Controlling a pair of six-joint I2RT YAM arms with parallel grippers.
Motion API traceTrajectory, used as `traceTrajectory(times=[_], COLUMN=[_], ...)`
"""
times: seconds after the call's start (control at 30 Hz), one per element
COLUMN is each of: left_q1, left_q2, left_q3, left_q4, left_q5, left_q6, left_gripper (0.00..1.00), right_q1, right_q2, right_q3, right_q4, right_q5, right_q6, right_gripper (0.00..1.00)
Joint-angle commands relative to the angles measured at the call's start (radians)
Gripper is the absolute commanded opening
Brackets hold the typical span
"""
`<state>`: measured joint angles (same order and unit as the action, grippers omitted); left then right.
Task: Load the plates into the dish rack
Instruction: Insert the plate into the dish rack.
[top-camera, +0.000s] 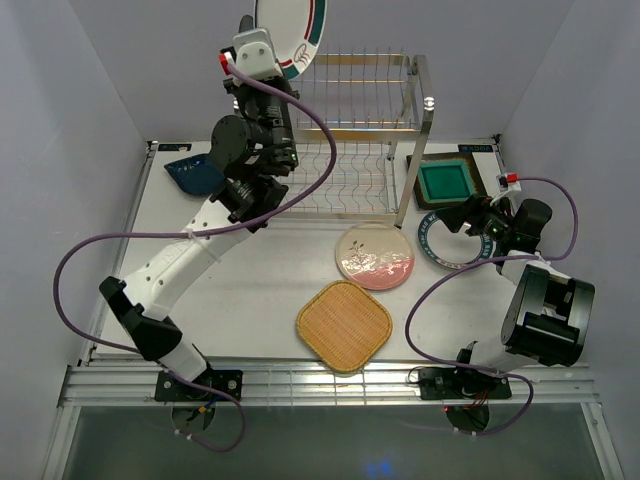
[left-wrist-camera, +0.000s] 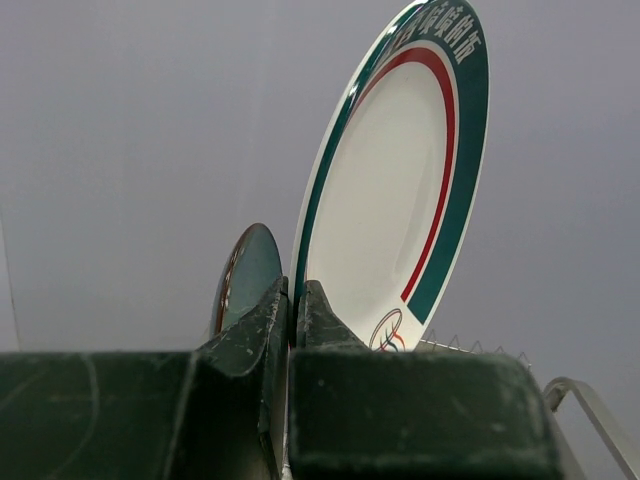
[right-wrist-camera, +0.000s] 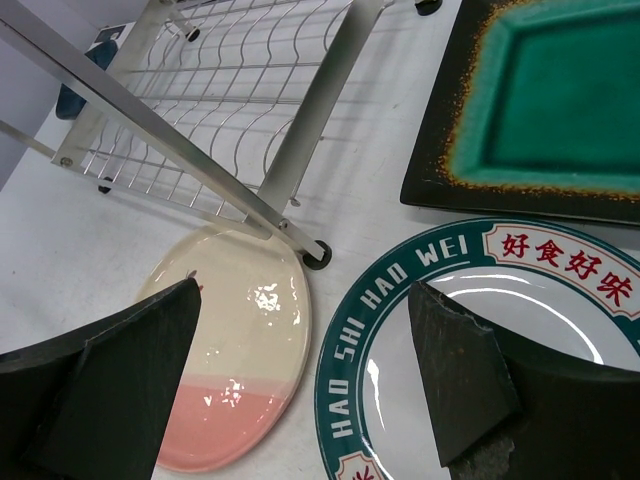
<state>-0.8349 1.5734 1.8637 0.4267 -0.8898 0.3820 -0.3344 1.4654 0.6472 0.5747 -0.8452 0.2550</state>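
My left gripper (top-camera: 262, 42) is raised high above the dish rack (top-camera: 370, 130) and is shut on the bottom rim of a white plate (top-camera: 296, 28) with teal and red rings, held on edge. In the left wrist view this plate (left-wrist-camera: 400, 200) stands upright between the fingers (left-wrist-camera: 325, 320), with a dark round dish (left-wrist-camera: 245, 270) just behind it. My right gripper (top-camera: 478, 222) is open, low over the left rim of a second white teal-rimmed plate (right-wrist-camera: 540, 300) lying flat. The pink-cream plate (right-wrist-camera: 235, 360) lies to its left.
An orange woven plate (top-camera: 343, 325) lies near the front centre. A green square plate (top-camera: 446, 182) sits right of the rack, beyond the teal-rimmed one. A dark blue dish (top-camera: 193, 173) lies left of the rack. A rack post foot (right-wrist-camera: 318, 255) stands between the pink and teal-rimmed plates.
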Motion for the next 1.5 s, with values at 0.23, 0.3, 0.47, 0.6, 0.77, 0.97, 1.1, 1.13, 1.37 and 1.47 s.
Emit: traceTrajectory(times=[0.23, 0.3, 0.47, 0.6, 0.77, 0.97, 1.1, 1.13, 1.37, 1.47], left_q1=[-0.003, -0.004, -0.003, -0.001, 0.016, 0.022, 0.037, 0.039, 0.042, 0.048], left_q2=[0.149, 0.172, 0.200, 0.206, 0.235, 0.280, 0.312, 0.319, 0.324, 0.316], left_q3=[0.100, 0.123, 0.114, 0.078, 0.074, 0.086, 0.117, 0.118, 0.098, 0.080], left_q4=[0.387, 0.426, 0.461, 0.517, 0.543, 0.534, 0.508, 0.501, 0.471, 0.432], left_q5=[-0.004, -0.015, -0.012, -0.014, -0.023, -0.032, -0.061, -0.075, -0.090, -0.100], left_q6=[0.421, 0.491, 0.541, 0.593, 0.615, 0.635, 0.635, 0.637, 0.633, 0.610], left_gripper=[0.00, 0.00, 0.00, 0.00, 0.00, 0.00, 0.00, 0.00, 0.00, 0.00], right_q1=[-0.009, -0.011, -0.011, -0.012, -0.015, -0.017, -0.018, -0.018, -0.020, -0.022], right_q2=[0.007, 0.015, 0.019, 0.021, 0.021, 0.016, 0.019, 0.019, 0.012, 0.013], right_q3=[0.046, 0.048, 0.051, 0.052, 0.052, 0.051, 0.052, 0.052, 0.049, 0.051], right_q4=[0.020, 0.022, 0.024, 0.024, 0.022, 0.022, 0.024, 0.024, 0.024, 0.024], right_q5=[-0.034, -0.037, -0.040, -0.049, -0.049, -0.052, -0.055, -0.055, -0.055, -0.057], right_q6=[0.012, 0.012, 0.016, 0.024, 0.024, 0.027, 0.029, 0.030, 0.032, 0.032], right_gripper=[0.90, 0.90, 0.90, 0.90, 0.90, 0.90, 0.90, 0.90, 0.90, 0.90])
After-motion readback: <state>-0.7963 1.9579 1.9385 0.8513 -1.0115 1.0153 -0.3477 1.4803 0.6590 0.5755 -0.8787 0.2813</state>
